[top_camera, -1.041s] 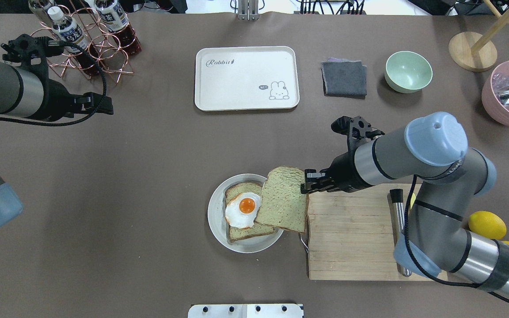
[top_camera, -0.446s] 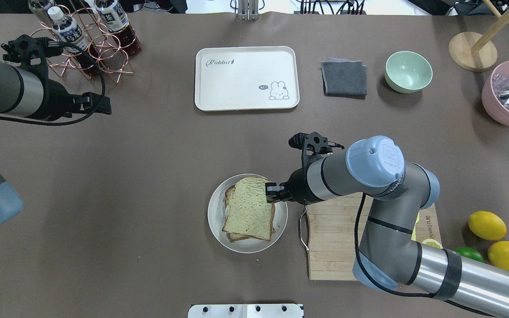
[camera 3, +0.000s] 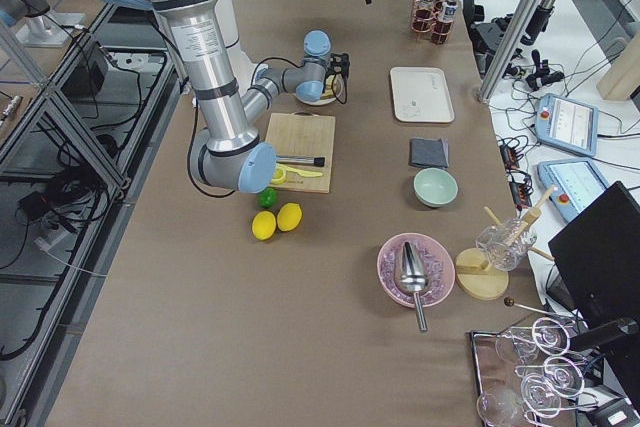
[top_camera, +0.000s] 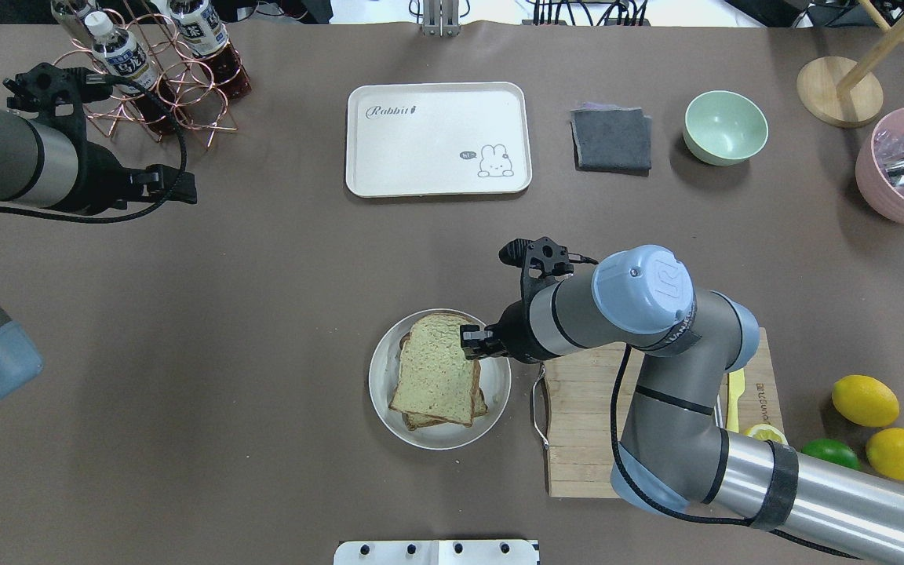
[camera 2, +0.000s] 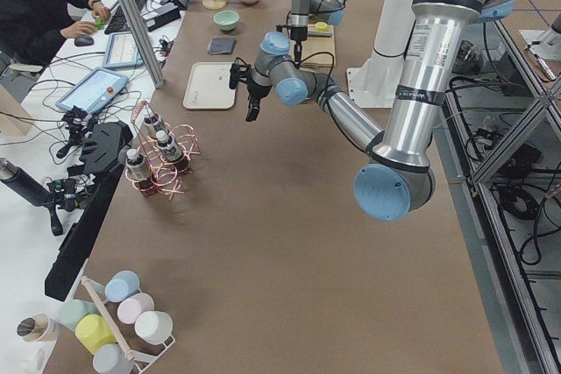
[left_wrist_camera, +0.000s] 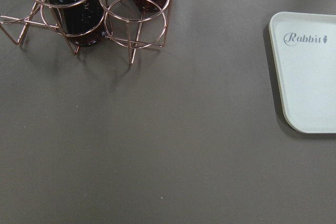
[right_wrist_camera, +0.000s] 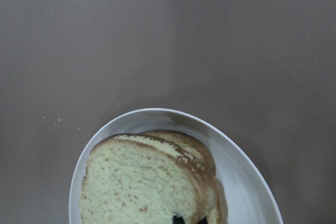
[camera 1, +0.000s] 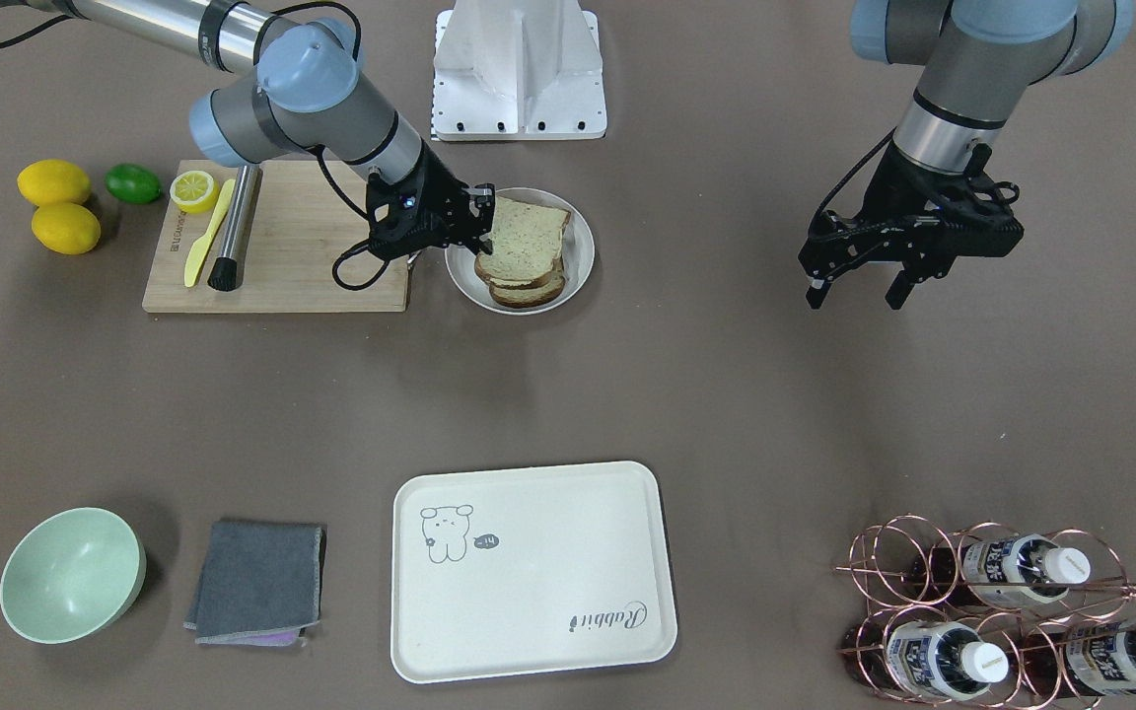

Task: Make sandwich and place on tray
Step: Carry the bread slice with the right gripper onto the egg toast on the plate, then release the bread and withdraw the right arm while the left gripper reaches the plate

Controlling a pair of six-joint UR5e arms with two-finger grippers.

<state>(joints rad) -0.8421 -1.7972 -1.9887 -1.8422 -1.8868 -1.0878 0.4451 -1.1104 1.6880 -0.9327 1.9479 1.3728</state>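
1. The right end effector [top_camera: 472, 342] is pinching the near edge of the top slice [top_camera: 432, 369], on the side toward the cutting board [top_camera: 585, 424]. The right arm is reaching in over the board's corner.
2. The sandwich [camera 1: 521, 258] is sitting on the round white plate [top_camera: 380, 384], mid-bench. The top slice is lying over the lower slice [top_camera: 419, 422] and skewed a little, so the lower crust is peeking out along one side. In the front-facing view the gripped edge is looking slightly raised. I cannot tell whether the slice is resting fully on the stack.
3. In the right wrist view the two slices are filling the lower frame, with the plate rim curving around them.
4. The tray [top_camera: 436, 137] is lying flat at the far side of the bench, well apart from the plate.
5. The left end effector [camera 1: 853, 294] is hovering over bare bench [top_camera: 264, 314] with its fingers spread, gripping nothing. It is hanging near the copper bottle rack [top_camera: 185, 86].
6. A folded grey cloth [top_camera: 611, 139] and a green bowl [top_camera: 725, 125] are sitting beside the tray. Two lemons [top_camera: 864, 399] and a lime [top_camera: 832, 451] are lying just beyond the board.
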